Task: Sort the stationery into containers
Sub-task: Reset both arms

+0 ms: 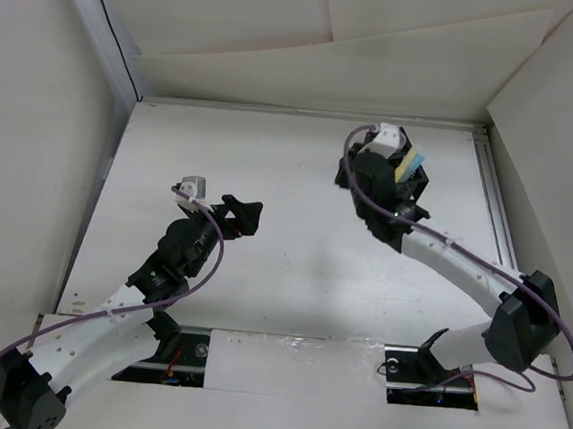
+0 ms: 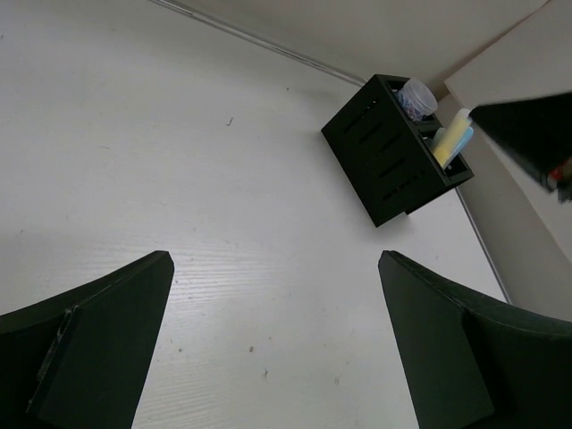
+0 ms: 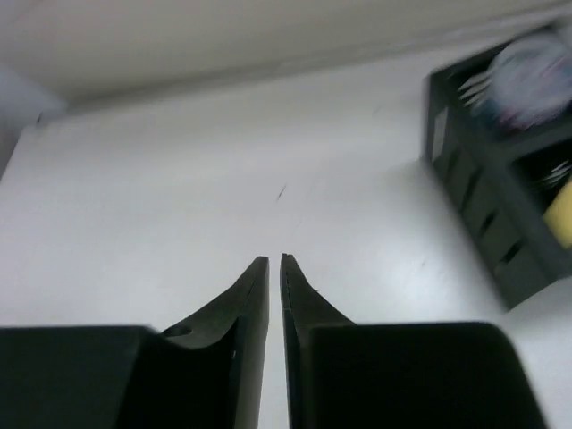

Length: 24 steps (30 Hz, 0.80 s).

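Observation:
The black organizer [image 2: 386,159] stands at the far right of the table. It holds a bluish-white round piece [image 2: 416,96] and yellow and light-blue sticks [image 2: 451,138]. In the top view the right arm hides most of it, and only the yellow and blue sticks [image 1: 412,167] show. In the right wrist view the organizer [image 3: 487,210] is blurred at the right. My left gripper [image 2: 277,344] is open and empty over bare table, well short of the organizer. My right gripper [image 3: 274,261] is shut on nothing, just left of the organizer. Both also show in the top view, left gripper [image 1: 245,218] and right gripper [image 1: 344,175].
White walls enclose the table [image 1: 281,274] on the left, back and right. A metal rail [image 2: 268,45] runs along the far edge. Part of the right arm [image 2: 532,134] hangs by the organizer.

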{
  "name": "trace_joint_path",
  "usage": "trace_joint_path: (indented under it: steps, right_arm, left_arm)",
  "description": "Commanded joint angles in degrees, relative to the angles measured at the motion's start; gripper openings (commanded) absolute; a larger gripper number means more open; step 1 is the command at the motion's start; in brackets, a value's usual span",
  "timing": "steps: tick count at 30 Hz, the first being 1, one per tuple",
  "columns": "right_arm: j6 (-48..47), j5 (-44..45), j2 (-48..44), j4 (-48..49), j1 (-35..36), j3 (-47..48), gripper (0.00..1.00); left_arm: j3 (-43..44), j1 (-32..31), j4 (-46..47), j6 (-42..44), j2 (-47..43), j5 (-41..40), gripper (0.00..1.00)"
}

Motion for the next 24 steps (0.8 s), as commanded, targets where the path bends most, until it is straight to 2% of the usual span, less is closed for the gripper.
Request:
trace_joint_path:
  steps: [1, 2, 3, 4, 5, 13, 24]
  right_arm:
    - [1.59, -6.55, -4.13, -4.44, 8.23, -4.4, 0.2]
    - [1.59, -6.55, -4.75, -5.41, 9.55, -5.19, 0.34]
    - [2.38, -6.55, -5.37, -6.55, 11.74, -5.72, 0.53]
    - [2.91, -6.55, -6.59, -7.78, 12.63, -6.77, 0.86]
    - [2.91, -6.55, -7.3, -10.4, 13.51, -7.3, 1.0]
    - [7.57, -0.06, -14.51, -17.1, 18.18, -14.42, 1.0]
    - [14.86, 6.8, -15.57, -28.44, 21.25, -13.19, 1.0]
  left_arm:
    - [1.96, 0.21, 1.03, -1.23, 0.28, 0.04, 1.0]
    - [1.96, 0.21, 1.03, -1.23, 0.28, 0.04, 1.0]
    - [1.96, 0.21, 1.03, -1.23, 0.28, 0.04, 1.0]
    - [2.48, 0.21, 1.03, -1.23, 0.28, 0.04, 1.0]
    - [2.49, 0.21, 0.33, -1.23, 0.28, 0.04, 1.0]
    - [3.54, 0.21, -0.82, -1.76, -0.34, -1.1, 1.0]
    - [0.91, 0.21, 1.47, -1.23, -2.18, 3.56, 1.0]
